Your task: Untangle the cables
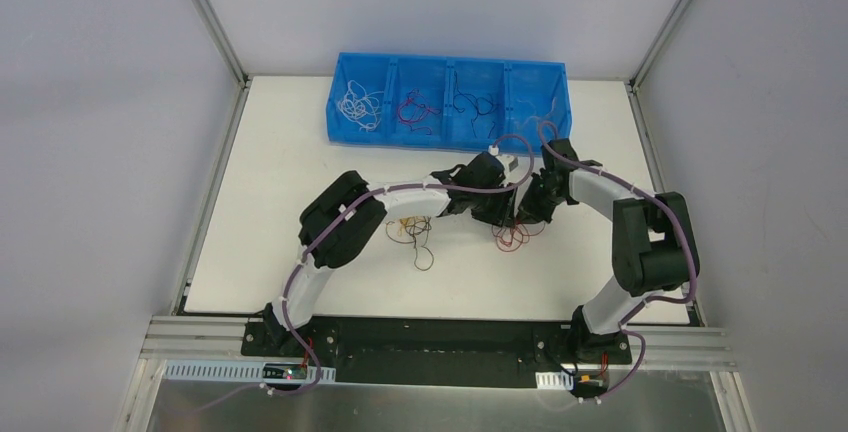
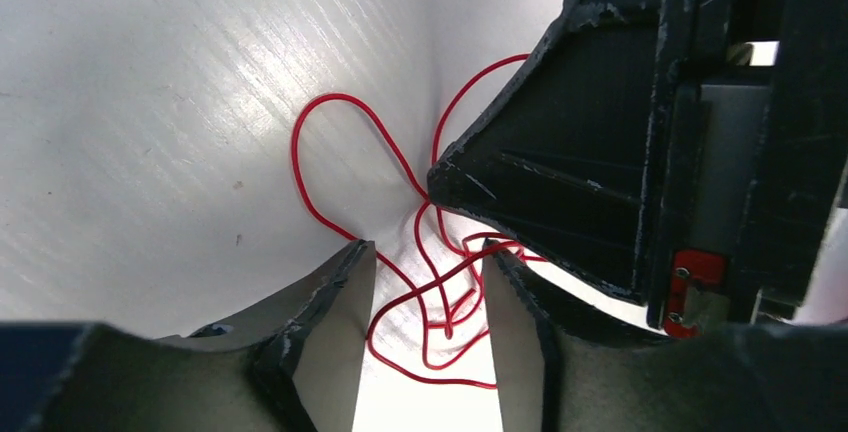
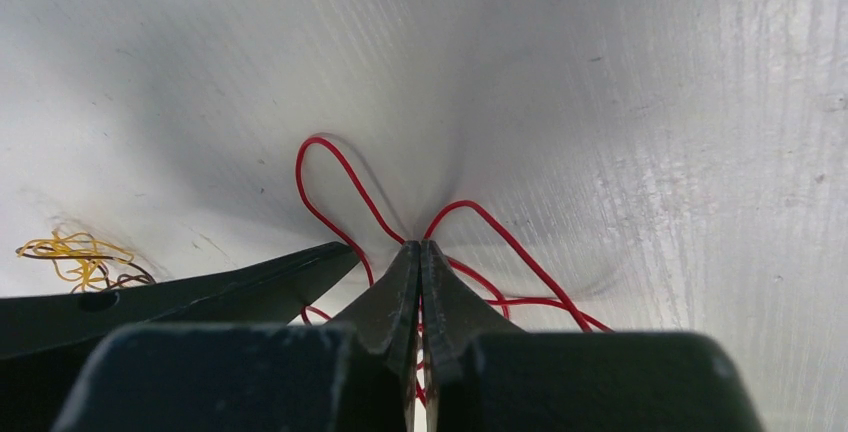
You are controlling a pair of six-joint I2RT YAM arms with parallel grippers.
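White table (image 1: 280, 182), arms (image 1: 340, 222) bent inward — right jaws pinching red cable (image 3: 298, 177), left jaws apart astride it.

The top camera looks down over the whole table (image 1: 280, 152). Both wrist cameras peer close at one red cable (image 2: 345, 97).

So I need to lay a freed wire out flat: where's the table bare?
Bare: the left side between bin and left arm, and the strip along the near edge. Crowded: the middle, where left tool and right tool meet at the red wire, yellow tangle just left.
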